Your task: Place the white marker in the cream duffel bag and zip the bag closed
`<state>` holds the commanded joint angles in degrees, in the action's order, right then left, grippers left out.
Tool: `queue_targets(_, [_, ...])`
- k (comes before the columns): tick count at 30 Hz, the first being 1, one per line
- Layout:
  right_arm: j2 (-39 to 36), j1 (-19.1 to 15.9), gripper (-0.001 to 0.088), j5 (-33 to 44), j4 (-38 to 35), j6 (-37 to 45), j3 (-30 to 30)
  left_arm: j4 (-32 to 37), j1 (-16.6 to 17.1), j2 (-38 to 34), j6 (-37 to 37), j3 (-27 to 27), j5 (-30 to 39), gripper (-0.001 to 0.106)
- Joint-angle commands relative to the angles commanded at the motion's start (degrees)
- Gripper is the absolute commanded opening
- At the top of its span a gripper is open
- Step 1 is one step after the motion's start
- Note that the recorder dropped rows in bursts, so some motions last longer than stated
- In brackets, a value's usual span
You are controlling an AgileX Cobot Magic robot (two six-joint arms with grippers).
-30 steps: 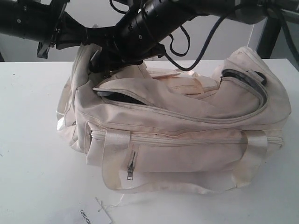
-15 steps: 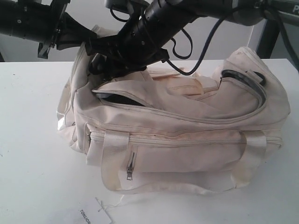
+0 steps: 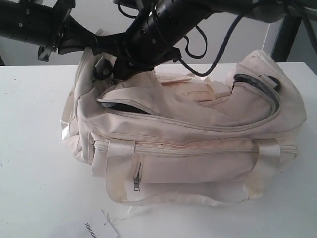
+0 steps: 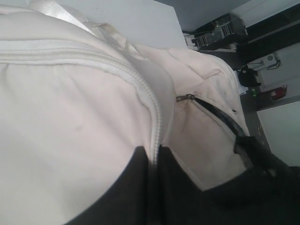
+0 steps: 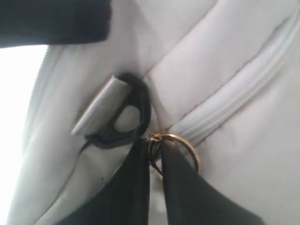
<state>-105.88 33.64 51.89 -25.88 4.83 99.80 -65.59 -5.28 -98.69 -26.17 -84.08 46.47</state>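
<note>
One cream duffel bag (image 3: 198, 129) lies on the white table (image 3: 34, 163), with its top zip gaping dark near the left end. Two arms meet there. The right gripper (image 5: 151, 149) pinches the single gold keyring (image 5: 187, 145) beside one black strap ring (image 5: 126, 122). The left gripper (image 4: 154, 154) is clamped on the bag's zip seam. One paper tag (image 3: 96, 229) is cut off by the frame edge. The white marker cannot be made out in any view.

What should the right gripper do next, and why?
Probably draw the gold keyring along the zip track. The right gripper pinches it at one end of the cream duffel bag, the main opening gapes, and the left gripper grips the fabric, seemingly bracing it.
</note>
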Motion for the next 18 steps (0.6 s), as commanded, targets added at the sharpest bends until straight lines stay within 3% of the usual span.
queue_targets(18, [0.4, 3.8, 0.0000, 9.5, -0.8, 1.5, 0.0, 3.2, 0.0, 0.0, 0.0, 0.0, -2.1, 0.000])
